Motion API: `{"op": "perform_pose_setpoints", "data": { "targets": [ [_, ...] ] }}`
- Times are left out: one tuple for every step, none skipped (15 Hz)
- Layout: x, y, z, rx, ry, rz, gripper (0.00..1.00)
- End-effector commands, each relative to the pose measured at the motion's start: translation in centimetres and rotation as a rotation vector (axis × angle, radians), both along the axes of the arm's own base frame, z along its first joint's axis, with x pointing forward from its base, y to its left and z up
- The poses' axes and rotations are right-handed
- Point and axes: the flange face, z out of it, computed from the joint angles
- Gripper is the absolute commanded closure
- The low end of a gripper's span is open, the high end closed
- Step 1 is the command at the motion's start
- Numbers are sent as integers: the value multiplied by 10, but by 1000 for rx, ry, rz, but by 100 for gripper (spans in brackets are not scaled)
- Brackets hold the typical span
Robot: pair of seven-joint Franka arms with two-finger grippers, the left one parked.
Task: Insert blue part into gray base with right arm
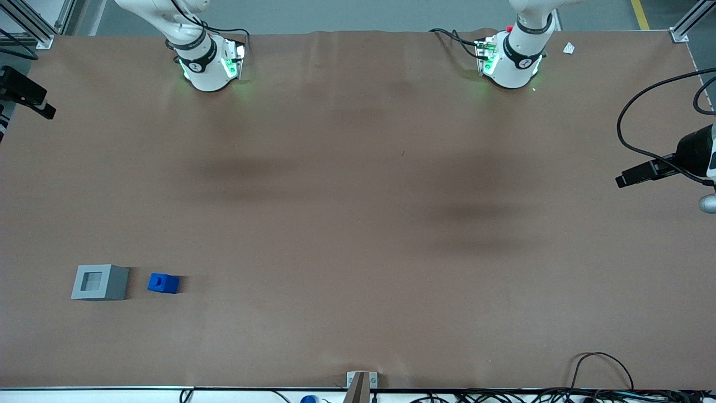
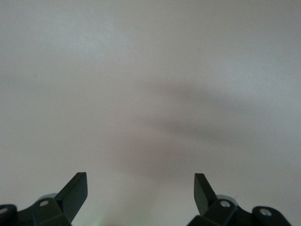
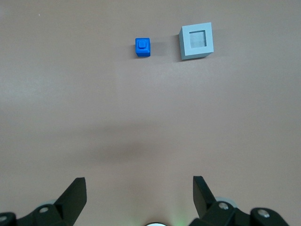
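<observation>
- Gray base near the counter corner at the working arm's end, close to the camera-side edge, socket up.
- Blue part just beside, apart from the base, untouched.
- Pincer spread wide, empty, high above bare counter, well apart from both pieces.
- Likely risks: off-centre grasp on so small a block, tilting it; slight misalignment over the socket, jamming on the rim; nudging the loose base aside.

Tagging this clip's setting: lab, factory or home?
Likely a robotics lab bench: brown-covered table with aluminium frame posts, side camera, loose cables. Open gripper hangs high above bare table, away from blue part and gray base.
</observation>
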Motion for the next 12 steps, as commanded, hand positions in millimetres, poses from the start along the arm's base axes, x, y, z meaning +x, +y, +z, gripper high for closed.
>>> {"op": "perform_pose_setpoints", "data": {
  "targets": [
    [2, 0, 3, -14, 5, -22, 0],
    [3, -1, 3, -16, 1, -23, 0],
    [6, -4, 1, -23, -3, -28, 0],
    [18, -4, -13, -38, 11, -27, 0],
    [34, -4, -27, -42, 4, -25, 0],
    [48, -4, -45, -37, 1, -25, 0],
    [66, -3, -64, -32, -6, -21, 0],
    [80, -4, -81, -32, -9, -19, 0],
    [95, 0, -101, -39, -7, -9, 0],
    [109, 5, -120, -39, -4, -1, 0],
    [121, 3, -142, -36, 6, -4, 0],
    [134, 2, -166, -31, 15, -7, 0]
  ]
}}
